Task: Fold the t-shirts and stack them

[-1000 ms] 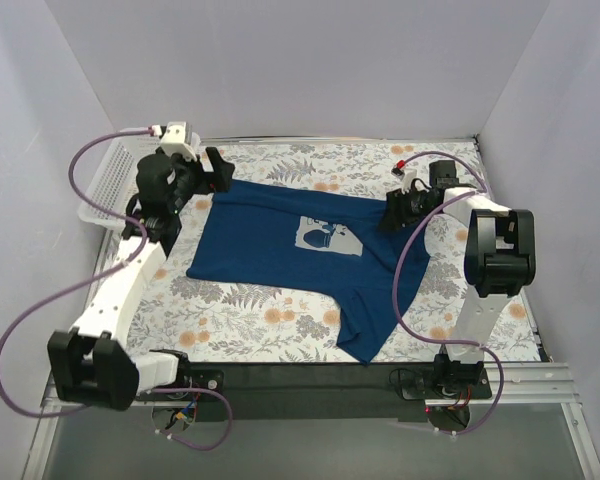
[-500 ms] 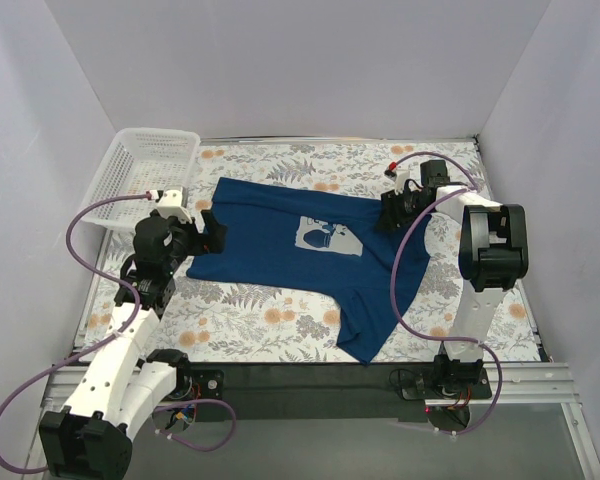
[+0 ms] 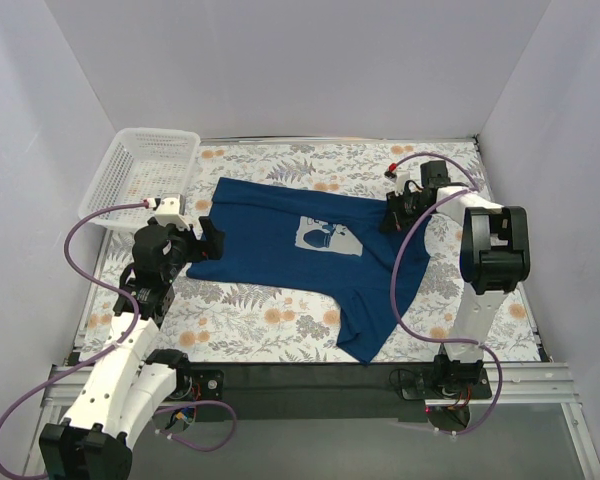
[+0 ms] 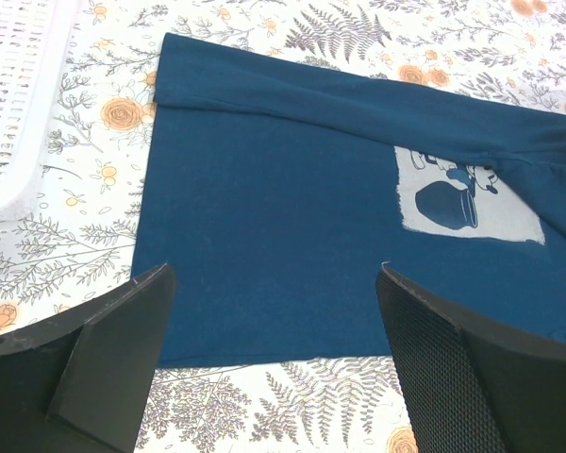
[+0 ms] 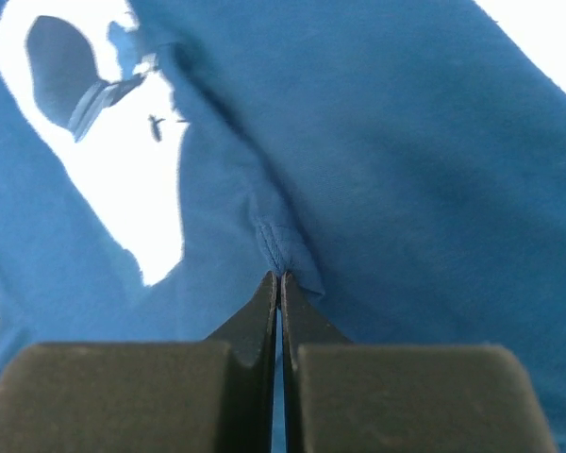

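Spread on the floral tablecloth (image 3: 242, 322): navy t-shirt (image 3: 280, 245), one flap reaching the near edge. Pinched at a seam ridge on its right side by the right gripper (image 5: 280, 279), jaws pressed together. Left gripper (image 4: 274, 274) spread wide above the shirt's left edge. Chest graphic (image 4: 462, 196): pale panel, dark jug.

Left pincer (image 4: 275, 274) agape, right pincer (image 5: 280, 280) tightly together.

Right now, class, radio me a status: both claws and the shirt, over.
Right claw shut, pinching the dark navy blue cotton t-shirt. Left claw open above its other end. White plastic lattice basket stands apart, not blocking.
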Motion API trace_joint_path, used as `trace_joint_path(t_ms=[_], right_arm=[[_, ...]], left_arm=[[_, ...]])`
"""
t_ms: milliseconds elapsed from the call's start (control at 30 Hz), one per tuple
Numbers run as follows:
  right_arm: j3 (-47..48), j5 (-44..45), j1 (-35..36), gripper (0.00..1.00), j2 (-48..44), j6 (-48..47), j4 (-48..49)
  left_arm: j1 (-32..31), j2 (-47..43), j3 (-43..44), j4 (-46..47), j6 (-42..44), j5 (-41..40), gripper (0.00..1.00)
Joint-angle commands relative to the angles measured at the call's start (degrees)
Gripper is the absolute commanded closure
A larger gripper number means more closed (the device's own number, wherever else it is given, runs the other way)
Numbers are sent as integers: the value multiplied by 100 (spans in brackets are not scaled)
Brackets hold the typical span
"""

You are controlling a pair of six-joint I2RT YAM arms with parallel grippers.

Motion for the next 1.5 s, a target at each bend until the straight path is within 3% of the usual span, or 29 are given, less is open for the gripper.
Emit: trace_joint_path(t_ms=[0, 233, 333, 367, 433, 700, 833, 1033, 1467], right_arm=[[-146, -325, 128, 99, -655, -165, -92], [-717, -571, 769, 94, -1191, -1419, -899], [-832, -501, 1147, 71, -1244, -2036, -1401], [-875, -475, 1252, 55, -1279, -2133, -1454], [-876, -597, 1271, 50, -1393, -2423, -1700], [-499, -1143, 928, 48, -1982, -2380, -1727], [-392, -731, 937, 45, -1798, -2134, -1534], [-462, 184, 1437, 43, -1552, -2494, -1454], [-58, 1414, 2202, 50, -665, -1528, -910]], left_arm=[[16, -92, -68, -18, -20, -95, 19], [16, -92, -60, -18, -29, -87, 19], [16, -75, -68, -10, -29, -78, 19], [16, -75, -68, -10, -29, -78, 19], [16, -66, -68, -10, -20, -104, 19], [7, -57, -86, 8, -20, -86, 19], [7, -40, -77, 17, -20, -69, 19], [16, 4, -77, 43, -20, -8, 19], [7, 4, -95, 52, -20, 28, 19]])
